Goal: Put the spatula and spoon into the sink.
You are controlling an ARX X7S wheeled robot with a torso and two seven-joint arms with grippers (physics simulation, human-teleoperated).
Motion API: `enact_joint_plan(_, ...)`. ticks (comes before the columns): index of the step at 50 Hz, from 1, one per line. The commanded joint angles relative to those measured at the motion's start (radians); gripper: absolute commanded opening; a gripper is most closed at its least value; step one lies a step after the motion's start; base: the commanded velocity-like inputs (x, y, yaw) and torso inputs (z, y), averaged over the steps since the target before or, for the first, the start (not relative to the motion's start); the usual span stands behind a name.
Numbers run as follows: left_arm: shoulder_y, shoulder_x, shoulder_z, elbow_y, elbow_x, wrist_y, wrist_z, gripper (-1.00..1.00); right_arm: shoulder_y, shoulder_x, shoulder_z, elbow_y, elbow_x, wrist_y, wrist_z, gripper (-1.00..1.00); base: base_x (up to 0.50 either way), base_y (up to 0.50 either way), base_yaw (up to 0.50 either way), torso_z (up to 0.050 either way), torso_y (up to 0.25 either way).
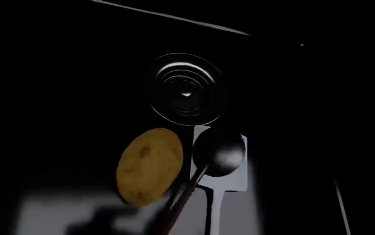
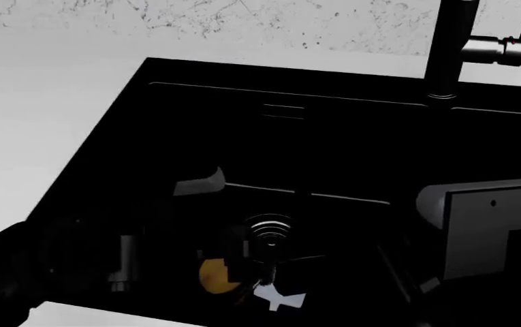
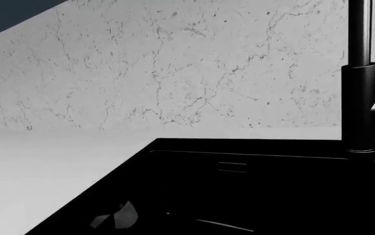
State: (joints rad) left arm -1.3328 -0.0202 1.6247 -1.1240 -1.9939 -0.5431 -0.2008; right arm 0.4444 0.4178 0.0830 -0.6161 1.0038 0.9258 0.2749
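**Utensils and potato lying in the black sink basin, by the drain**

Surface: pale grey-white countertop, matte, plain. Behind it a white marble-look backsplash with thin dark veining. In the right wrist view, a dark blue-grey wall patch shows above the backsplash's slanted upper edge.

The sink is matte black, set into the counter, interior very dark. A narrow overflow slot sits on its back wall. Tall dark faucet stands at the rear rim, with a metal side lever.

Basin floor: round ridged drain, catching light. Just beside it, on the near side in the head view, the spatula lies flat, pale blade toward the drain. The spoon lies on top of the blade, its shiny bowl overlapping it, thin dark handle running off beside the potato. Potato is yellow-brown, oval, just beside both utensils; contact cannot be judged.

Left arm: a dark mass low at the sink's near left edge in the head view; its gripper cannot be made out, so the jaw state cannot be told.

Right arm: a grey boxy housing over the sink's right part; fingers not seen in any view.
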Motion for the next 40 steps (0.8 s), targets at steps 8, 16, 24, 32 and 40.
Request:
enact_joint_plan(8,-0.061,0.020,-0.012,0.011,0.040,0.047,0.014,1.00,-0.006,-0.011,0.021,0.003,-0.011,-0.012,-0.021,1.00,0.00,0.00,0.00,0.000,0.000)
enact_joint_plan(16,-0.148,-0.129,-0.066,0.330,0.051,0.160,-0.155,1.00,-0.001,-0.008,0.022,-0.005,0.000,-0.008,-0.010,1.00,0.00,0.00,0.00,0.000,0.000)
enact_joint_plan(24,-0.179,-0.252,-0.091,0.591,0.101,0.254,-0.310,1.00,0.005,-0.005,0.020,-0.005,0.004,-0.007,-0.005,1.00,0.00,0.00,0.00,0.000,0.000)
enact_joint_plan(32,-0.213,-0.366,-0.110,0.793,0.157,0.319,-0.444,1.00,0.008,-0.002,0.017,-0.010,0.010,-0.005,0.002,1.00,0.00,0.00,0.00,0.000,0.000)
enact_joint_plan(40,-0.240,-0.510,-0.152,1.006,0.193,0.379,-0.551,1.00,0.008,0.003,0.020,-0.023,0.022,-0.001,0.013,1.00,0.00,0.00,0.00,0.000,0.000)
